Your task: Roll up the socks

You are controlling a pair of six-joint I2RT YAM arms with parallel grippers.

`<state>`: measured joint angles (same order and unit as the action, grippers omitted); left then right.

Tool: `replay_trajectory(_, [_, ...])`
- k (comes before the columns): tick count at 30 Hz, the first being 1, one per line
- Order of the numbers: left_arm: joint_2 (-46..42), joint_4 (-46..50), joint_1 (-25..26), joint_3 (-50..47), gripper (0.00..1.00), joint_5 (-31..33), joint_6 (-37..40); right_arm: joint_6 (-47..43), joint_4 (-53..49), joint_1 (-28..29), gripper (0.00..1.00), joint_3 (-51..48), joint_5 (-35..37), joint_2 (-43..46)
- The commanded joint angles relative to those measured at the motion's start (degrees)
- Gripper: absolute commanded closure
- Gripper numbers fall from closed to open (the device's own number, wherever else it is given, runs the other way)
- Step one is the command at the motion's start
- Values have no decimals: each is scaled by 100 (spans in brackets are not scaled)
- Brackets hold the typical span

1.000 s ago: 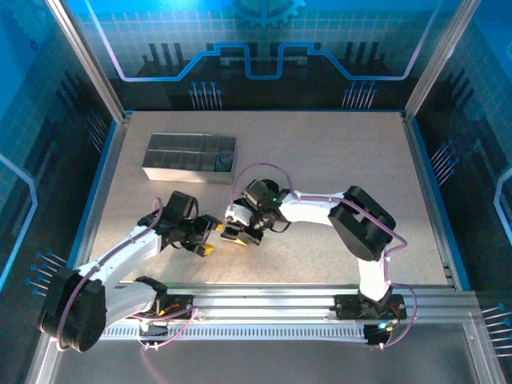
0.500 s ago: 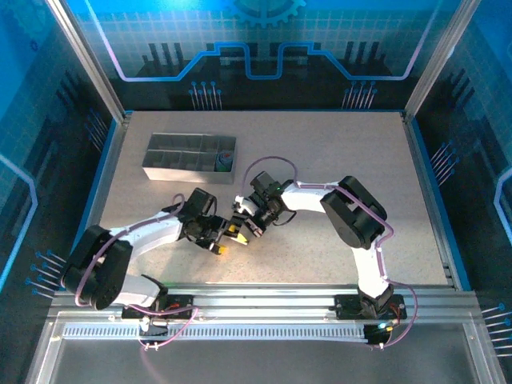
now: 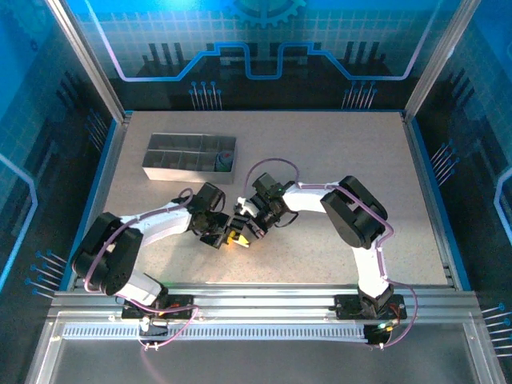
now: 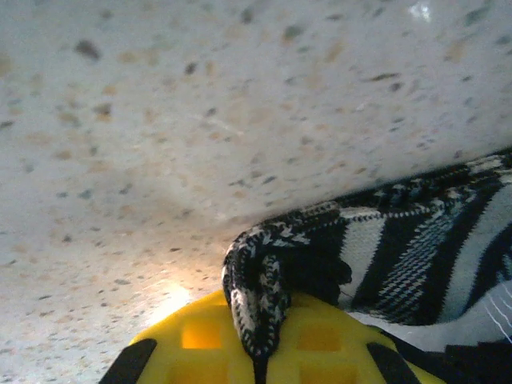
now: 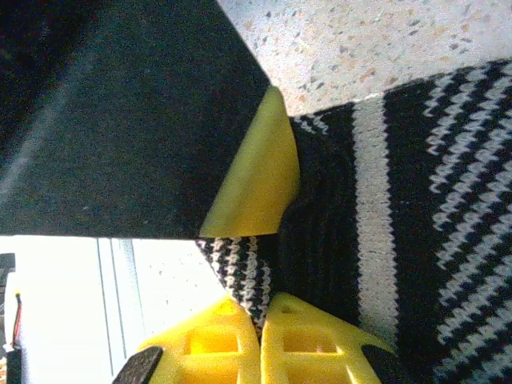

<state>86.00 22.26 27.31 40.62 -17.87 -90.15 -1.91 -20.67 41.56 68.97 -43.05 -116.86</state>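
Black striped sock [image 4: 400, 256] lies on the table [image 3: 344, 160] between the arms. The left gripper [image 4: 256, 356] is clamped on its folded edge, and the right gripper [image 5: 260, 336] pinches the same fabric. Farther left, a grey tray [image 3: 180, 174] holds a grey-blue sock [image 3: 225, 161] in its right-end compartment.
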Motion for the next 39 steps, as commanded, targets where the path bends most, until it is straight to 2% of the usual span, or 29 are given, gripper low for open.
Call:
replay_trajectory(1, [145, 1062, 47, 97, 100, 10, -240, -297, 71, 70, 76, -488, 799, 548])
replay_trajectory(4, [238, 1428, 46, 306, 100, 21, -304, -489, 1015, 346, 59, -1321, 1886, 1543])
replay_trajectory(8, [495, 1859, 6, 673, 100, -43, -202, -1365, 2335, 1327, 41, -2601, 4142, 2780])
replay_trajectory(12, [802, 2184, -90, 939, 100, -135, 33, -2100, 2334, 2200, 39, -2578, 5946, 2735])
replay_trajectory(15, [920, 2132, -192, 956, 100, -213, 81, -2686, 2640, 2610, 39, -2451, 6737, 2443])
replay_trajectory(22, [1186, 2177, -426, 1130, 100, -260, 346, -3153, 2788, 2785, 43, -1900, 7243, 1641])
replay_trajectory(27, [1197, 2136, -426, 1100, 100, -261, 362, -3024, 2683, 2725, 48, -1613, 6983, 1499])
replay_trajectory(28, [1192, 2129, -426, 1081, 100, -261, 359, -2947, 2605, 2702, 51, -1564, 6888, 1487])
replay_trajectory(33, [1079, 2064, -422, 995, 100, -252, 347, -2286, 2092, 2497, 83, -1405, 6300, 1455])
replay_trajectory(37, [969, 2013, -421, 975, 100, -254, 357, -1645, 1511, 2221, 98, -1257, 5549, 1321])
replay_trajectory(39, [860, 1964, -429, 952, 100, -260, 359, -1313, 1320, 2032, 100, -1263, 5026, 1271])
